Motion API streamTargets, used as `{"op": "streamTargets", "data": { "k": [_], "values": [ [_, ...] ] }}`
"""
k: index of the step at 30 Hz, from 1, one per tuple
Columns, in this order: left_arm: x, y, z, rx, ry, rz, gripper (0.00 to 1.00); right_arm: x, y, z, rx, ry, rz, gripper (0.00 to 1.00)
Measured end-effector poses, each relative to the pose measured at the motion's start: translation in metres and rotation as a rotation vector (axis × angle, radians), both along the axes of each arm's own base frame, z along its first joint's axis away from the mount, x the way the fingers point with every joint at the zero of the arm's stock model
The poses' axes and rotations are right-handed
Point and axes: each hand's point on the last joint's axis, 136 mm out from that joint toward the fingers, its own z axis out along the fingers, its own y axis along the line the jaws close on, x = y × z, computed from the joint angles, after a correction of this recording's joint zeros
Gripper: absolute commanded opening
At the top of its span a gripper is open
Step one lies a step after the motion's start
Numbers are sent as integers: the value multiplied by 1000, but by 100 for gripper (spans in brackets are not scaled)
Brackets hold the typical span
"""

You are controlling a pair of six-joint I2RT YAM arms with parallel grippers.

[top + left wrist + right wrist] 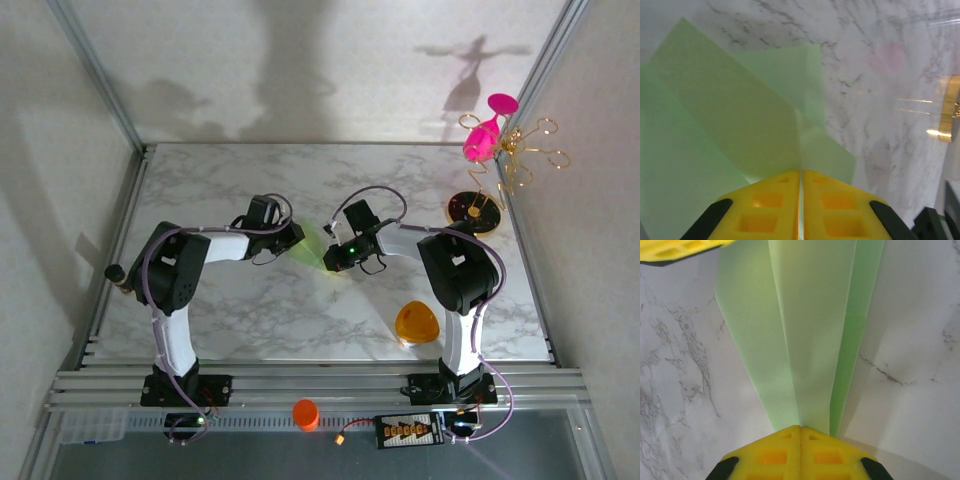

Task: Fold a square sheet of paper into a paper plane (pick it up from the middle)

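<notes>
Top external shows both my arms [175, 265] bent inward over the white marbled tabletop [250, 300], elbows out, wrists meeting nose to nose near its middle. Between them is the thin pale green paper sheet [312, 245], smooth and translucent, folded into overlapping layers with long straight creases. My left pincer [801, 172] has its ribbed yellow fingers [770, 200] pressed together on one edge of the sheet. My right pincer [800, 427] is likewise clamped on the narrow opposite end, the folds fanning away ahead of it.
</notes>
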Motion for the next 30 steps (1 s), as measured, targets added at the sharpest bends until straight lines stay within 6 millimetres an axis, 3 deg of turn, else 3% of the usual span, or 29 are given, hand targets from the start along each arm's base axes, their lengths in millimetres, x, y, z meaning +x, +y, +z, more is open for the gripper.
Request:
{"op": "streamTargets", "data": {
  "k": [15, 24, 30],
  "values": [
    [13, 8, -14, 73, 55, 58, 6, -6, 2, 9, 19, 54, -16, 10],
    [14, 7, -14, 74, 58, 58, 6, 23, 26, 43, 129, 19, -92, 7],
    [14, 7, -14, 74, 58, 58, 6, 39, 46, 40, 143, 19, -100, 6]
  ]
}}
